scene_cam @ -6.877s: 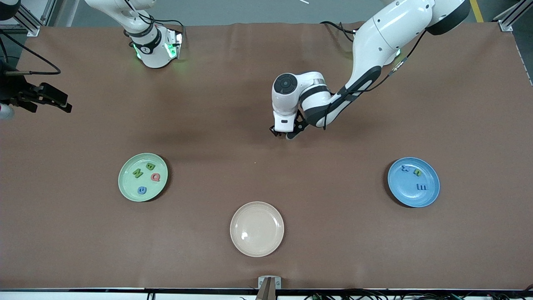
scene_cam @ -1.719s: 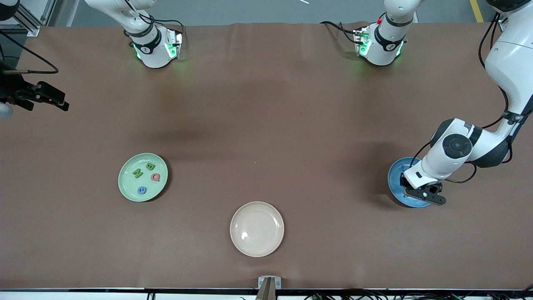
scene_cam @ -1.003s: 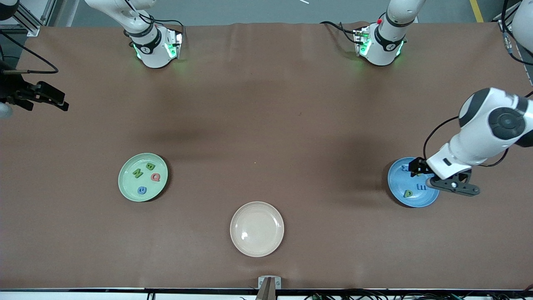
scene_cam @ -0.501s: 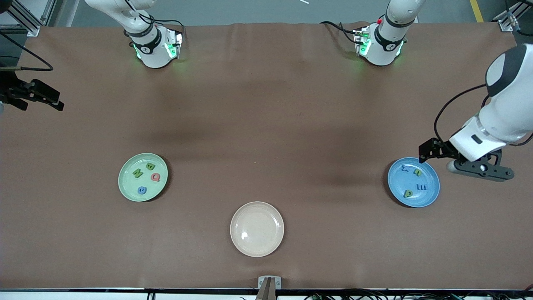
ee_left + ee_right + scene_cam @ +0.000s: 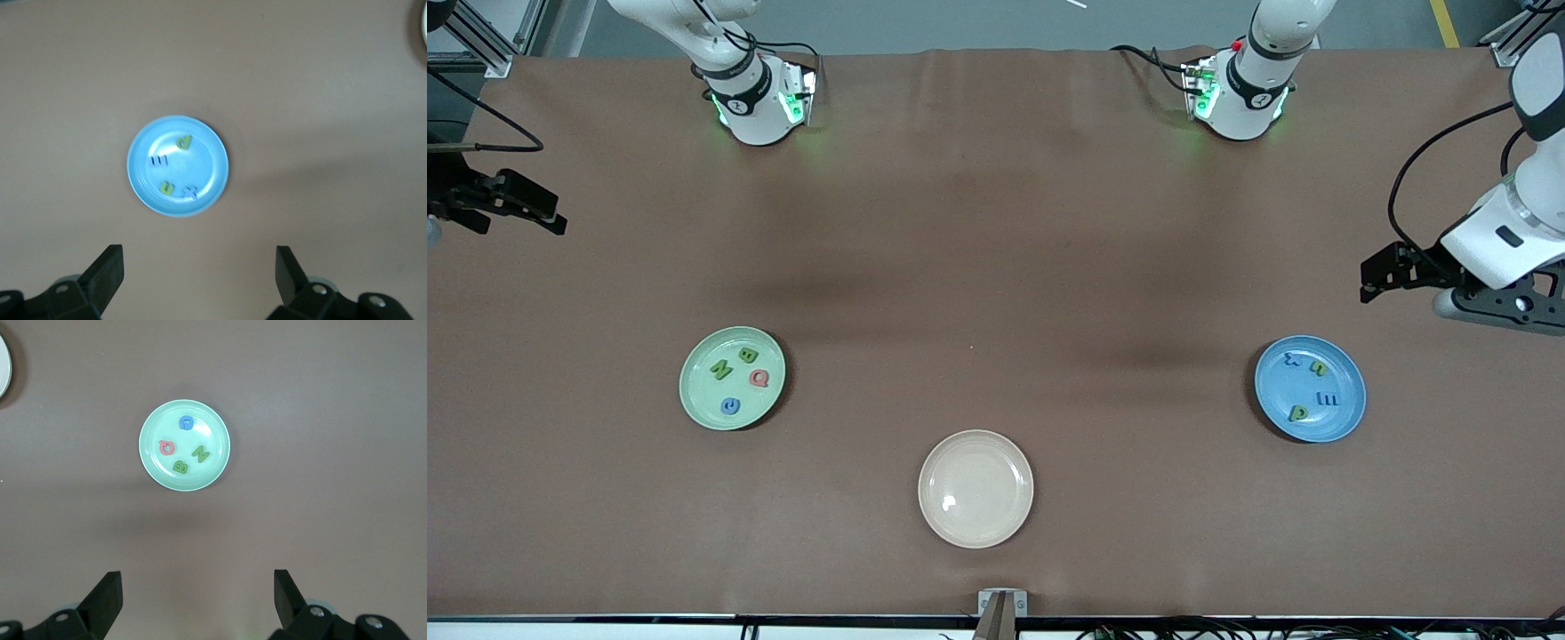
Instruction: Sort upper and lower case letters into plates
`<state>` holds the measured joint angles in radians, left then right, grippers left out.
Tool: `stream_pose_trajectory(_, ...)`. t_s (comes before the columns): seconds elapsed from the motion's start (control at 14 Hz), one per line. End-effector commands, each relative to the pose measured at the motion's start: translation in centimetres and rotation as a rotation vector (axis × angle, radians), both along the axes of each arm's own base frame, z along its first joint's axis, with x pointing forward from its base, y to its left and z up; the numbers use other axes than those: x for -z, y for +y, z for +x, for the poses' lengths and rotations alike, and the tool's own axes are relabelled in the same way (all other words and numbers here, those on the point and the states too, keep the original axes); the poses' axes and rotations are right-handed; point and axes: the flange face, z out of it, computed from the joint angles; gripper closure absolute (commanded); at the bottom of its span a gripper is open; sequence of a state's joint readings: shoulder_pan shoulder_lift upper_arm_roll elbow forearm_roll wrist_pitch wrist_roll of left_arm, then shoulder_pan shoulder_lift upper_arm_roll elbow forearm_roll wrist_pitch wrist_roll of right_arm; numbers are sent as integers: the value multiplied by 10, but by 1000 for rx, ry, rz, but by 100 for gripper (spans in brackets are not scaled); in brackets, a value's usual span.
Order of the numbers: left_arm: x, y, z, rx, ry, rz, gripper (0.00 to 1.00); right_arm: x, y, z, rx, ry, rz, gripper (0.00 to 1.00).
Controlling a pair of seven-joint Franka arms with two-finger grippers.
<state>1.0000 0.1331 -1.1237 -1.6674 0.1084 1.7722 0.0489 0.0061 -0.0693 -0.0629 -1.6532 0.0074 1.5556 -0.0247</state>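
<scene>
Picking these letters (image 5: 1301,412) means pinching thin edges; they look light, stiff and easily flicked. Left gripper (image 5: 1449,289) and right gripper (image 5: 507,206): jaws open, empty.

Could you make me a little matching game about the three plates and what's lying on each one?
Things:
1. mint green plate
2. sky blue plate
3. cream plate

What it holds:
a. nothing
b. four letters, among them a green p
c. four letters, among them a pink Q

Pairs: 1-c, 2-b, 3-a
</scene>
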Motion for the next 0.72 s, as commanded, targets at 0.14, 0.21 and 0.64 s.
stream_pose_trajectory(0.14, -62, 26, -11, -45, 3, -11, 0, -1, 1, -2, 3, 5, 6, 0)
stream_pose_trajectory(0.21, -75, 35, -14, -53, 8, -18, 0, -1, 2, -2, 2, 5, 9, 0)
stream_pose_trajectory(0.64, -68, 48, -16, -97, 40, -8, 0, 0, 2, -4, -2, 17, 39, 0)
